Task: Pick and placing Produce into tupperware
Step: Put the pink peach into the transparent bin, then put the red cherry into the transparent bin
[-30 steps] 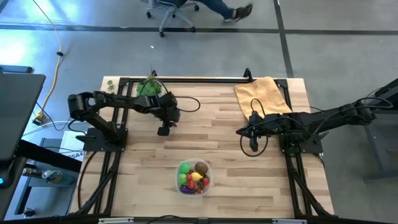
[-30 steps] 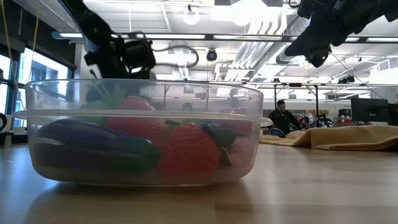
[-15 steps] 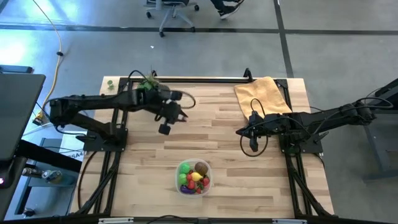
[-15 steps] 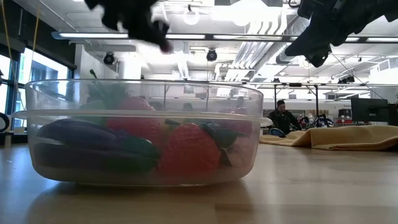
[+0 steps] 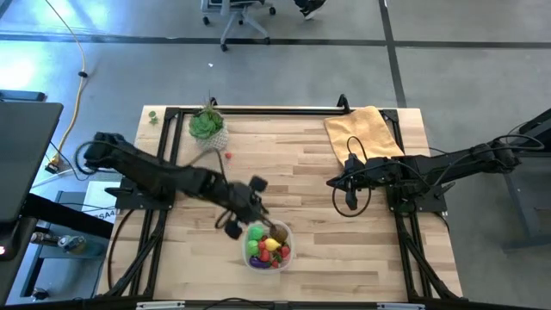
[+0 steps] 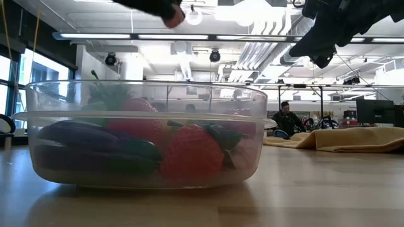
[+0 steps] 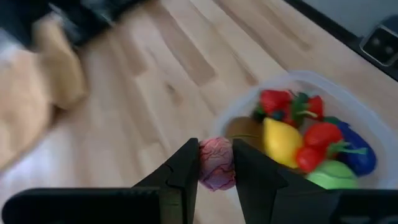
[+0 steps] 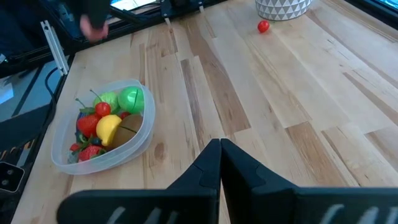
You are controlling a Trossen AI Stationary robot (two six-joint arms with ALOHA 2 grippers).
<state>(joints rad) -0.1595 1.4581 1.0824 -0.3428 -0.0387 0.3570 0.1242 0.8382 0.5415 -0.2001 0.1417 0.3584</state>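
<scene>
We saw the tupperware [image 5: 269, 244] near the table's front edge at about 6 o'clock from the table centre, already holding produce: a yellow lemon [image 7: 281, 142], a brown kiwi [image 7: 244, 129], red berries [image 7: 273, 101], a green piece [image 8: 131, 99] and a purple eggplant [image 6: 82, 140]. Just beside its rim at 10 o'clock, the left gripper [image 7: 214, 167] hovered, its jaws clenched on a small pinkish-purple toy piece [image 7: 215, 163]. One red berry [image 5: 228, 156] lay loose at about 11 o'clock, near the potted plant [image 5: 207, 126]. At 3 o'clock, well apart, the right gripper [image 8: 219, 151] waited with jaws pressed together, near a yellow cloth [image 5: 365, 129].
</scene>
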